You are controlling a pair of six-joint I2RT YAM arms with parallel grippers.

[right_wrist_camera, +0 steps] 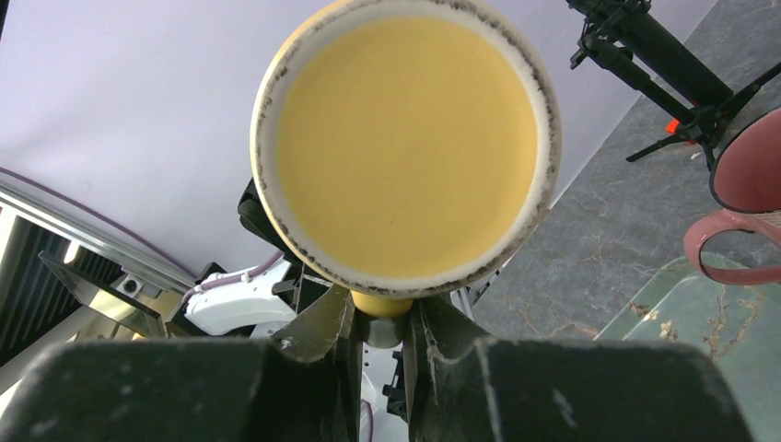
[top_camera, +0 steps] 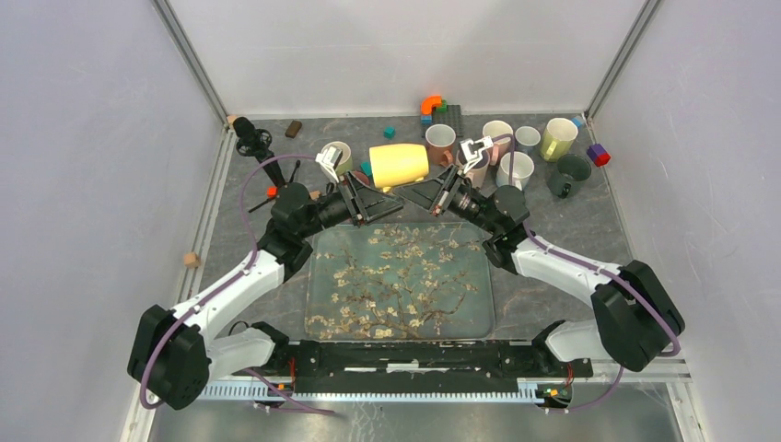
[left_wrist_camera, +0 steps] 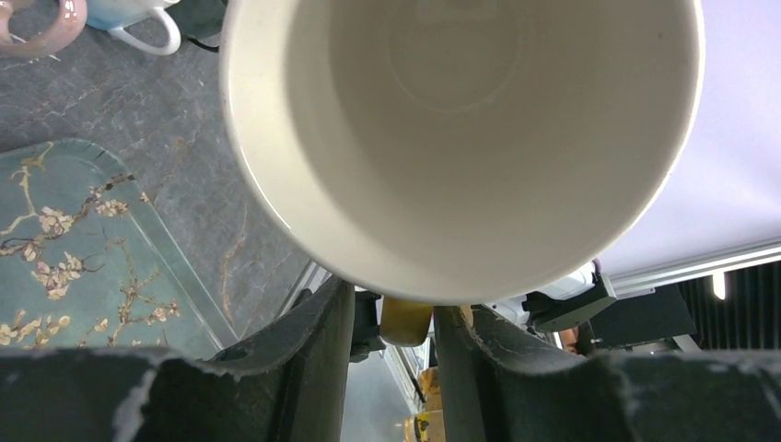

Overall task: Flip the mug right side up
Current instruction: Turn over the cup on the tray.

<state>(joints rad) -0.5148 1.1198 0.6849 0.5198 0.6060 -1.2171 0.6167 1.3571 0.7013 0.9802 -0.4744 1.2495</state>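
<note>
A yellow mug [top_camera: 399, 164] hangs on its side above the table's far middle, held between my two arms. In the left wrist view its open white mouth [left_wrist_camera: 460, 138] faces the camera. In the right wrist view I see its flat yellow base [right_wrist_camera: 405, 147]. My right gripper [top_camera: 412, 191] [right_wrist_camera: 380, 308] is shut on the mug's handle [right_wrist_camera: 382, 302]. My left gripper [top_camera: 387, 193] [left_wrist_camera: 394, 304] straddles the same handle [left_wrist_camera: 405, 320]. Its jaws stand narrow: one finger touches the handle and a small gap shows at the other.
A floral tray [top_camera: 318, 276] lies on the table below the grippers. Several mugs stand at the back right, among them a pink one [top_camera: 440, 138] [right_wrist_camera: 751, 184], a white one [top_camera: 516, 168] and a green one [top_camera: 559, 138]. A black stand [top_camera: 253, 143] and small blocks [top_camera: 430, 104] lie at the back.
</note>
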